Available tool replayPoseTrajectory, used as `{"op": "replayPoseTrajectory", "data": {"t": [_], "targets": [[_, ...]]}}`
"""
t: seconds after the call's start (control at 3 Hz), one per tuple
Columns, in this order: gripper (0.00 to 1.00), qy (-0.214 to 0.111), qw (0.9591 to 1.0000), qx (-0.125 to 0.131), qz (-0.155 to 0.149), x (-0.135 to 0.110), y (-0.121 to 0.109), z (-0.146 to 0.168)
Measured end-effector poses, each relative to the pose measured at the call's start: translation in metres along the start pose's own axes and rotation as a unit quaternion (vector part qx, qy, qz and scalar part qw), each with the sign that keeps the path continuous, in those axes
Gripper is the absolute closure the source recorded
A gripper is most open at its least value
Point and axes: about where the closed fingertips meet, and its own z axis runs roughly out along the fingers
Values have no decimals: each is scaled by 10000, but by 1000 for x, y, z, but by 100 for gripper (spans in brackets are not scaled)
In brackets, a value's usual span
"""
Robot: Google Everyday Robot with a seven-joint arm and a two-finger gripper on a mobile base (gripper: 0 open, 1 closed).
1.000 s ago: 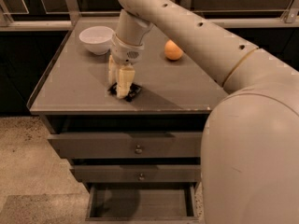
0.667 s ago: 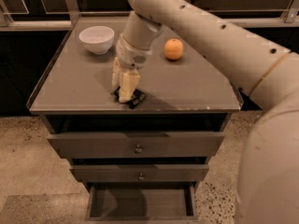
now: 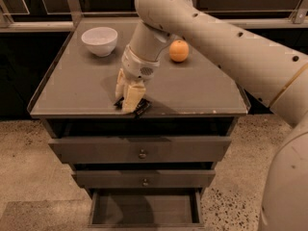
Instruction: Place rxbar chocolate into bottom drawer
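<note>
The grey-brown cabinet [image 3: 192, 90] has a flat top, and the robot's gripper [image 3: 126, 102] is down at the front edge of that top, a little left of its centre. Its two cream fingers [image 3: 134, 96] point downward and are closed together on the rxbar chocolate [image 3: 141, 109]. The black wrapper pokes out on both sides of the fingertips, right at the cabinet's front lip. Whether the bar rests on the surface or is held just off it cannot be told. The pale arm [image 3: 216, 37] reaches in from the cabinet's right side, passes over the back of the top and bends down to the gripper. A white bowl [image 3: 99, 40] stands upright near the cabinet's back left corner. An orange [image 3: 179, 51] sits toward the back of the top, right of centre and just beside the arm. On the cabinet's front face, the top drawer [image 3: 96, 150] and the middle drawer [image 3: 106, 179] are closed, each with a round metal knob [image 3: 142, 154] at its centre. Beneath them the bottom drawer [image 3: 144, 210] is pulled out, showing a plain flat floor with nothing lying on it. The cabinet stands on a speckled stone floor [image 3: 33, 153].
</note>
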Motion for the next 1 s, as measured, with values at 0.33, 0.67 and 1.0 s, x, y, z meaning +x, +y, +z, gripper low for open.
{"op": "replayPoseTrajectory", "data": {"t": [0.33, 0.67, 1.0], "targets": [[100, -3, 9998, -123, 137, 2, 21, 2], [100, 11, 9996, -188, 211, 1, 32, 0], [100, 30, 9991, -218, 365, -10, 70, -16]]}}
